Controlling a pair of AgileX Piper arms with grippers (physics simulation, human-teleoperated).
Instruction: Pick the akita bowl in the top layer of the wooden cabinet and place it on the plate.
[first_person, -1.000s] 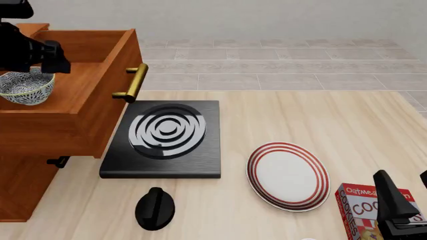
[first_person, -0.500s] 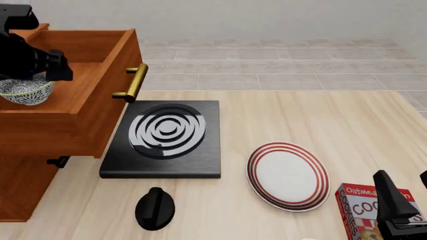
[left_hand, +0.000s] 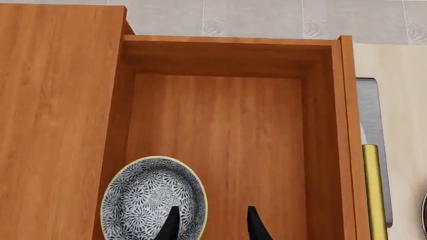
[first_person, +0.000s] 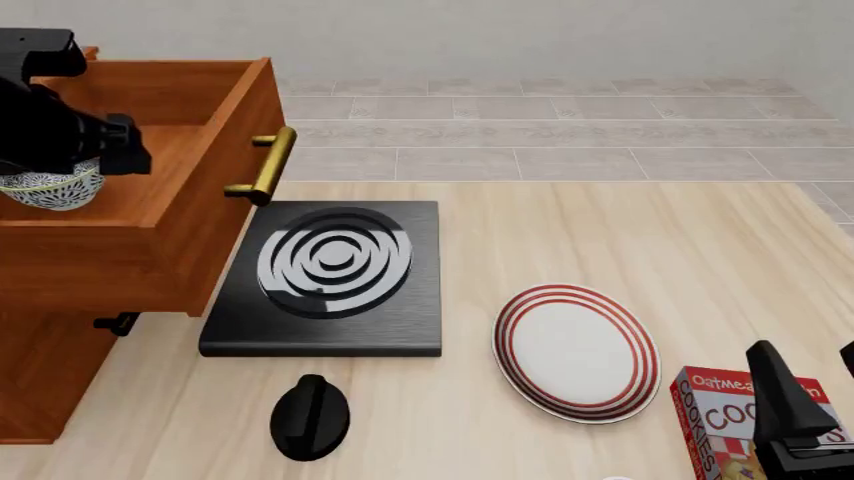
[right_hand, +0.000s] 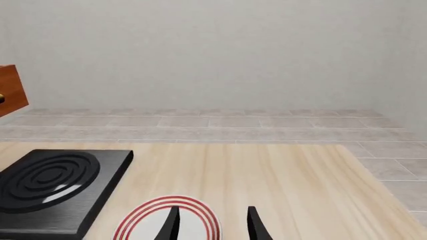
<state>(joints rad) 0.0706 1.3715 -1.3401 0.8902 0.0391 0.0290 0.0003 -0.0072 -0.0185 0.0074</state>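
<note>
Wooden drawer (left_hand: 220, 130): pulled out, done.
Bowl (left_hand: 150, 200): in drawer, one left finger (left_hand: 170, 227) over its rim, unlifted.
Left gripper (left_hand: 212, 225): spread, grasping nothing.
Right gripper (right_hand: 212, 225): spread, idle above cookie box.
Left: grasp, carry, place.

I see the akita bowl (first_person: 51, 188) in the top layer (first_person: 174, 215), far left; the plate (first_person: 577, 351) on the table (first_person: 694, 260), right of the slab (first_person: 327, 280).

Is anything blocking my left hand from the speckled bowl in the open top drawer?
Nothing visible: the left hand hangs open over the speckled black-and-white bowl in the open reddish-brown top drawer, one fingertip above its rim.
</note>
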